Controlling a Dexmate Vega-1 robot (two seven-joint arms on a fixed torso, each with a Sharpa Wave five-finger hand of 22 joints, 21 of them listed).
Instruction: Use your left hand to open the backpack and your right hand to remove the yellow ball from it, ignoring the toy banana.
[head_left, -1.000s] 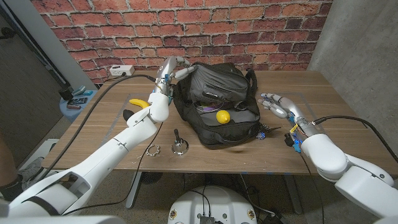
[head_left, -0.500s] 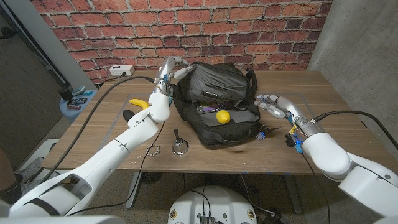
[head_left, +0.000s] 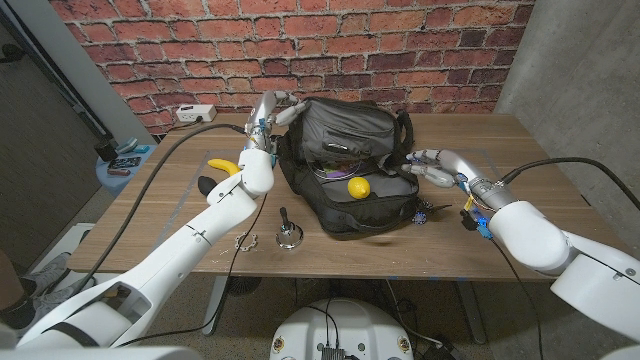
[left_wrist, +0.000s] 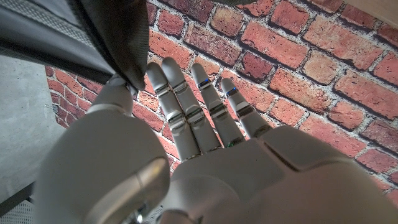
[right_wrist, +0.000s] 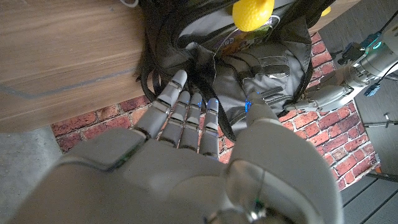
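Observation:
The black backpack (head_left: 345, 160) lies open in the middle of the table, its flap raised. The yellow ball (head_left: 358, 186) sits in the opening, on the front part. My left hand (head_left: 274, 108) is at the bag's back left corner. In the left wrist view that hand (left_wrist: 205, 162) pinches the flap's edge (left_wrist: 118, 43) between thumb and finger. My right hand (head_left: 432, 167) hovers at the bag's right side, fingers apart and empty, a short way right of the ball. In the right wrist view its fingers (right_wrist: 186, 112) reach to the bag's side (right_wrist: 261, 68), the ball (right_wrist: 252, 12) beyond them.
The toy banana (head_left: 222, 166) lies on the table left of the bag, next to my left arm. A small metal bell (head_left: 288, 236) and a ring (head_left: 246, 241) sit near the front edge. A blue tag (head_left: 425, 212) hangs by the bag's right corner. A power strip (head_left: 197, 112) lies back left.
My right hand has moved left, up to the backpack's right side. My left hand keeps its hold on the flap and has barely moved.

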